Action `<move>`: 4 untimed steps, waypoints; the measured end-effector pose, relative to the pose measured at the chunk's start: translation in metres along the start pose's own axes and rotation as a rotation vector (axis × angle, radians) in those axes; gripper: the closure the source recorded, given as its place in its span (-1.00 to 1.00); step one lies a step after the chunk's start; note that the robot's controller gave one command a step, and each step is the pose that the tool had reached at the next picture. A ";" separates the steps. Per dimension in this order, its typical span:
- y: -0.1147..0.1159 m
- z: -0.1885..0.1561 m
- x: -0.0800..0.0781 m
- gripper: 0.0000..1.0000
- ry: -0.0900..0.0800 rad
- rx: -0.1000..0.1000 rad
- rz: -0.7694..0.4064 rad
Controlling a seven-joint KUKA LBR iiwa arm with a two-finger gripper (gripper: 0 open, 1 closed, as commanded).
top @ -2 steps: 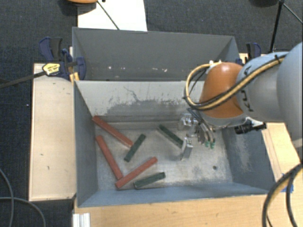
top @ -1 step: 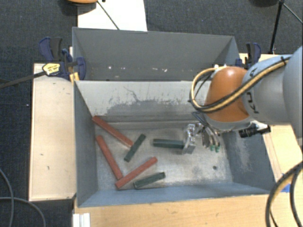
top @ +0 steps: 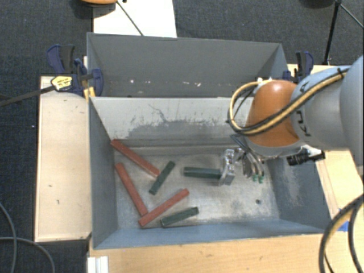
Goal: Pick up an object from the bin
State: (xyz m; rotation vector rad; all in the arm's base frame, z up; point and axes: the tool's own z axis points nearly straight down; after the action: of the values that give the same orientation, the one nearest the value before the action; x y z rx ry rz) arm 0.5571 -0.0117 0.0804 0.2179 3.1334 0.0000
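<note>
My gripper point(top: 228, 169) hangs low in the right middle of the bin, its metal fingers at the right end of a dark green bar point(top: 200, 173) that lies flat on the floor. The bar's right end runs under the fingertips; whether they touch it I cannot tell. Another dark green bar point(top: 162, 177) lies slanted to the left of it. A third dark green bar point(top: 180, 216) rests near the front wall, beside a red-brown bar point(top: 164, 207).
Two more red-brown bars lie at the left, one slanted along the back left point(top: 135, 157) and one along the left side point(top: 131, 189). The arm with its orange cover and cables stands over the bin's right side.
</note>
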 end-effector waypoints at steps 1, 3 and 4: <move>-0.015 -0.047 0.025 -1.00 0.001 -0.001 0.094; 0.019 -0.008 0.030 -1.00 -0.005 -0.001 0.137; 0.058 0.010 0.008 1.00 -0.001 -0.001 0.165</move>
State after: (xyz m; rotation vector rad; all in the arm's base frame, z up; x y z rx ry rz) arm 0.5577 0.0472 0.0708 0.4755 3.1037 0.0014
